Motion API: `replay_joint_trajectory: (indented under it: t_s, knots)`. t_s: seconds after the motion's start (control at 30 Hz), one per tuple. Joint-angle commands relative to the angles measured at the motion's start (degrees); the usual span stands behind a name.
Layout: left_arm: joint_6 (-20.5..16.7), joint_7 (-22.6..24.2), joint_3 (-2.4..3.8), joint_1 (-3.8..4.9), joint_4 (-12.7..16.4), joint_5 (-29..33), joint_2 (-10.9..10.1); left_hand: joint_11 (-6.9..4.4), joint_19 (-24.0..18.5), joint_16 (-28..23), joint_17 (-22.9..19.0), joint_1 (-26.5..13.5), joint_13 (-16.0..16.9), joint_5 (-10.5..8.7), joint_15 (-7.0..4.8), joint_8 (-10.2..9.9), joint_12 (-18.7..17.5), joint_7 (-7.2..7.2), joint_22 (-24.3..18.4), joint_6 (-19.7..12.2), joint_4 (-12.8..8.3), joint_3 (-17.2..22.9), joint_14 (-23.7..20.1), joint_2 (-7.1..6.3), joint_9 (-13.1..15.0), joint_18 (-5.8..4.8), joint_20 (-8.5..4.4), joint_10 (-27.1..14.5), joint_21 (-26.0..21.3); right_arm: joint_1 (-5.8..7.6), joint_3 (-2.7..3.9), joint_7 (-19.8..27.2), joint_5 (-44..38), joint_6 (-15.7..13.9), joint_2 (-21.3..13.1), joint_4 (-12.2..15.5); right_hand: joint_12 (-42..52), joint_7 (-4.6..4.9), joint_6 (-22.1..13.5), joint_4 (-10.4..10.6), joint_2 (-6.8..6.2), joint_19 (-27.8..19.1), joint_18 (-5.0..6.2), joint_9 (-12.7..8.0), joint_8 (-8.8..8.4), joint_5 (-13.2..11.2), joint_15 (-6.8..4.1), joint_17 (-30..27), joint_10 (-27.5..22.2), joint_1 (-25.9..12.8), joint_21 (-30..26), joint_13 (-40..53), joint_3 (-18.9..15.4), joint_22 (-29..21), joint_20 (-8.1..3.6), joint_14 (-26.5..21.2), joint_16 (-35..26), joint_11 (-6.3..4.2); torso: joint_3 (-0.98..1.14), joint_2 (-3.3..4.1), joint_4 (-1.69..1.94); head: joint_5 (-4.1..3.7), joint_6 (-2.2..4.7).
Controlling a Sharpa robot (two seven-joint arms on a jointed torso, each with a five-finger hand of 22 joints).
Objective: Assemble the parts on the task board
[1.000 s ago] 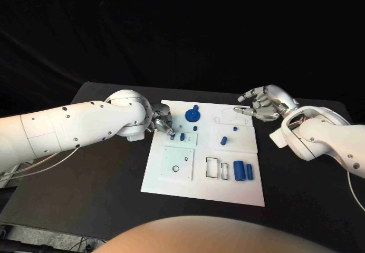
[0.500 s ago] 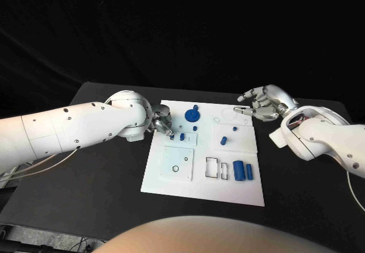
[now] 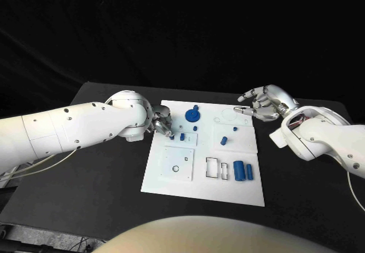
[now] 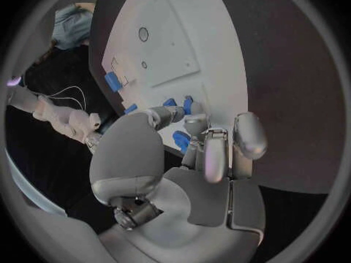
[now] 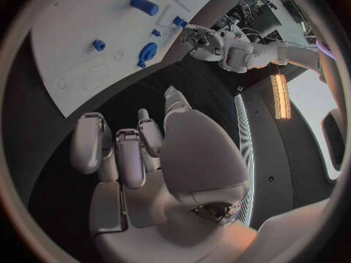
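Note:
The white task board [image 3: 171,179] lies in the middle of the black table. My left hand [image 3: 160,123] hangs over the board's upper left edge. Its thumb and fingertips [image 4: 195,121] end right at two small blue parts [image 3: 182,136] [image 4: 188,104] standing on a raised rectangular plate, and I see nothing pinched between them. A round blue part [image 3: 192,113] stands beyond them. A blue peg [image 3: 223,140] and two blue cylinders [image 3: 242,170] lie further right. My right hand [image 3: 261,104] hovers off the board's far right corner, its fingers [image 5: 120,152] loosely bent, holding nothing.
Two empty rectangular slots [image 3: 217,168] sit beside the cylinders, and a raised white square plate [image 3: 177,158] with small holes lies at the board's left. Bare black table [image 3: 99,174] stretches to the left and right of the board.
My left hand has stayed in place at the board's upper left edge. The right hand and the parts have stayed put.

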Motion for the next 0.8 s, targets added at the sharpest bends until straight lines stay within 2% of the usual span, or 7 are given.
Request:
replay_joint_trajectory:
  t_s: [0.03,0.8]
  knots:
    - [1.54,-0.17,0.0,-0.04,0.08,-0.42,0.07,0.1,0.38,0.2,9.62,-0.07,-0.02,0.28,-0.48,0.09,0.17,-0.47,0.05,0.61,-10.05,10.32,4.53,0.6,0.08,-1.02,0.08,0.36,0.25,-0.03,0.0,0.26,-0.56,0.28,0.03,0.04,0.02,0.13,-0.4,-0.09,0.0,0.08,0.44,-0.05,0.03,0.35,-0.4,1.43,-0.29,-0.4,-0.36,-0.05,-0.3,1.06,-0.12,2.98,-0.24,-0.03,-0.01,0.02,-0.03,-0.01,0.0]
    - [1.69,-0.05,-0.01,-0.07,-0.24,0.92,0.53,0.08,0.46,0.19,9.62,-0.17,0.23,0.37,-0.48,0.05,0.28,-0.49,0.19,0.74,-10.15,10.41,4.53,0.51,0.03,-1.05,0.07,0.52,0.32,-0.04,0.0,0.27,-0.56,0.3,0.12,-0.03,0.02,0.13,-0.4,-0.09,0.0,0.08,0.44,-0.05,0.03,0.35,-0.4,1.43,-0.29,-0.4,-0.36,-0.05,-0.3,1.06,-0.12,2.98,-0.24,-0.03,0.01,0.06,-0.06,0.0,0.0]
